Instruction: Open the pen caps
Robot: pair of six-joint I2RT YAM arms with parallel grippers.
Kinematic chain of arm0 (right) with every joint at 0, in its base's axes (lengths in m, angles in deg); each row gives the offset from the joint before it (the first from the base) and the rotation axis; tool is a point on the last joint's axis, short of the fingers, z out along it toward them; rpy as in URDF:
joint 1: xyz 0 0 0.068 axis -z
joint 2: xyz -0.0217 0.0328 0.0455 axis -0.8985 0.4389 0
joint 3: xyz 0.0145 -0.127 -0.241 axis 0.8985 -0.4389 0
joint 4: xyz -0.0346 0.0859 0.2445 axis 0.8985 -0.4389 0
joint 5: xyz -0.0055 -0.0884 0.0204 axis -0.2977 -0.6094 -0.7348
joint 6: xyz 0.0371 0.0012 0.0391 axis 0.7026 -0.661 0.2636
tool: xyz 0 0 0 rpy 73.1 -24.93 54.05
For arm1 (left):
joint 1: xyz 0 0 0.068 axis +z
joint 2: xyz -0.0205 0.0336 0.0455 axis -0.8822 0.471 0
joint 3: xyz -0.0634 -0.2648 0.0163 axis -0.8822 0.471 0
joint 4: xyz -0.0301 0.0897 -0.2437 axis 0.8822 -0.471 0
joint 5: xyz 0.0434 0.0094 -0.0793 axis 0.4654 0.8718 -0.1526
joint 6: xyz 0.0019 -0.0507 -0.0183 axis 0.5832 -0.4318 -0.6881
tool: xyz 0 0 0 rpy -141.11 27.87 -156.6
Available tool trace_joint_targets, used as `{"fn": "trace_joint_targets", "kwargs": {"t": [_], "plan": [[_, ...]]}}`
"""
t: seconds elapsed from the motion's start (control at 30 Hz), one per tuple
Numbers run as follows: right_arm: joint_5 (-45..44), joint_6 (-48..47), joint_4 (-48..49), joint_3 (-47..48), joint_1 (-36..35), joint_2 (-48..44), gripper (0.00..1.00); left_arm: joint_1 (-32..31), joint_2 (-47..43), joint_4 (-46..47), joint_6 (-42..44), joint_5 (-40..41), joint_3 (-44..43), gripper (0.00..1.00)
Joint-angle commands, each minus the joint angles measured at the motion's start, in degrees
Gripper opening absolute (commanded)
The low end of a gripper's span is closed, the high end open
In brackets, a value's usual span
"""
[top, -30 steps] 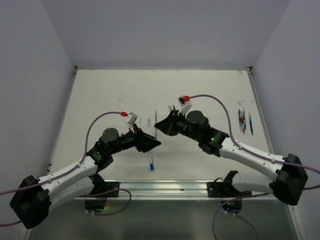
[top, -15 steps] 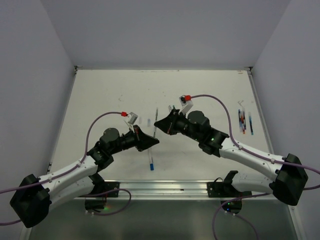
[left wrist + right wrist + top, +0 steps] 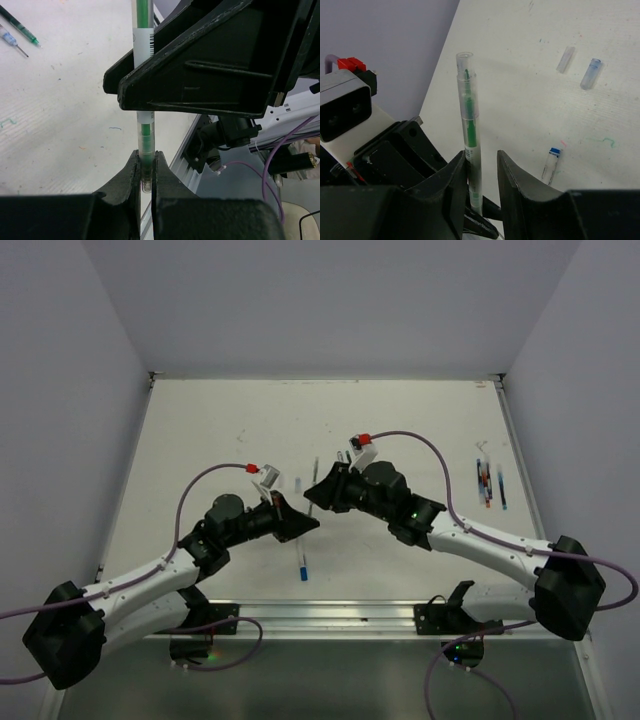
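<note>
At mid-table, between the two arms, the green pen (image 3: 145, 132) hangs, looking clear of the table (image 3: 200, 440). The left claw (image 3: 146, 161) is clamped tight on one end of it. The right claw (image 3: 481, 159) straddles the barrel further along, jaws parted wider than the pen, so no grip; the pen just leans on one jaw. The long axis runs from the left claw through the right and out to the free end, where the clear cap (image 3: 464, 62) sits. The right claw is nearer the cap; likely it must close and pull along that axis, away from the left. Two loose caps (image 3: 565, 59) lie on the table beyond.
</note>
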Motion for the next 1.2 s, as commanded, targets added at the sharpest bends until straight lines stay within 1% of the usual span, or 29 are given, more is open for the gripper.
{"fn": "trace_joint_targets", "kwargs": {"t": [0.0,0.03,0.07,0.1,0.13,0.27,0.3,0.33,0.37,0.43,0.47,0.5,0.53,0.57,0.63,0.7,0.77,0.87,0.9,0.97,1.0,1.03,1.07,1.1,1.13,1.17], "plan": [[1.11,-0.31,1.64,2.12,-0.10,1.21,0.32,-0.23,0.71,0.34,-0.12,-0.02,-2.66,0.00],[1.12,-0.31,1.82,2.12,-0.02,1.48,0.29,-0.23,0.71,0.42,-0.20,-0.11,-2.84,0.00],[1.20,-0.22,2.51,1.86,-0.10,1.74,0.23,-0.23,0.71,0.43,-0.20,-0.11,-2.84,0.00],[1.03,-0.22,2.78,1.77,-0.10,2.18,0.01,-0.23,0.62,0.51,-0.20,-0.11,-2.84,0.00],[0.68,-0.05,2.96,1.68,-0.10,2.53,0.00,-0.23,0.71,0.51,-0.20,-0.11,-2.84,0.00],[-0.46,-1.00,4.89,1.59,-0.02,3.24,0.00,-0.32,1.50,0.51,0.15,-0.46,-2.40,0.00],[-0.03,-3.80,6.29,1.50,0.07,3.24,0.00,-0.23,1.50,0.69,0.15,-1.24,-2.14,0.00],[1.63,-5.74,11.26,0.63,0.16,3.24,0.00,-0.23,1.50,1.21,-0.20,-2.03,-1.79,0.00],[5.65,-9.41,13.66,0.19,0.59,3.24,0.00,-0.32,1.41,3.30,-1.16,-4.13,-1.00,0.00],[11.20,-11.46,17.79,-0.17,1.65,4.03,0.00,-0.23,0.62,6.73,-2.57,-6.60,-0.38,0.00],[17.23,-11.64,19.12,-0.34,3.31,4.29,0.00,-0.32,0.19,7.97,-4.14,-8.79,0.14,0.00],[19.81,-11.39,20.44,-0.60,3.93,4.38,0.00,-0.32,-0.95,9.38,-5.03,-9.94,0.58,0.00],[22.36,-10.77,25.24,-2.09,4.55,4.30,0.00,-0.32,-1.74,12.87,-6.08,-11.17,0.94,0.00],[25.17,-9.20,27.55,-2.71,5.42,4.21,0.00,-0.23,-2.54,14.73,-8.01,-12.49,1.64,0.00],[30.98,-8.92,30.46,-3.07,5.52,4.12,0.00,-0.23,-4.82,19.64,-10.47,-15.48,2.17,0.00],[34.41,-7.52,32.31,-3.51,5.52,3.86,0.00,-0.23,-6.58,21.34,-11.28,-17.32,2.35,0.00],[34.43,-6.99,32.41,-4.21,5.52,2.63,0.00,-0.23,-7.46,21.70,-11.72,-17.86,2.26,0.00],[30.92,-5.50,32.41,-6.49,6.40,0.53,0.00,-0.23,-8.61,21.43,-11.89,-17.08,3.13,0.00],[29.95,-5.06,32.40,-7.02,6.57,0.17,0.00,-0.23,-8.96,21.17,-11.89,-15.68,3.49,0.00],[24.34,-3.57,31.62,-8.07,6.75,-0.36,0.00,-0.23,-9.66,17.67,-10.85,-13.30,3.93,0.00],[21.62,-3.13,30.13,-8.16,6.75,-0.97,0.00,-0.23,-11.49,15.04,-10.06,-8.16,3.93,0.00],[17.42,-2.69,26.47,-8.34,6.66,-1.50,0.00,-0.23,-12.90,7.01,-9.00,-4.28,3.84,0.00],[11.46,-2.07,24.25,-8.34,6.58,-2.03,0.00,-0.32,-15.00,1.71,-7.95,0.72,3.49,0.00],[8.35,-2.07,20.92,-8.17,6.31,-2.99,0.00,-0.40,-19.20,-2.96,-8.11,10.95,3.66,0.00],[5.28,-2.33,17.32,-7.38,5.96,-3.52,0.00,-0.41,-20.81,-11.44,-8.03,15.67,2.97,0.00],[0.37,-2.85,14.85,-6.85,5.87,-3.79,0.00,-0.41,-21.69,-15.96,-7.77,19.72,2.01,0.00]]}}
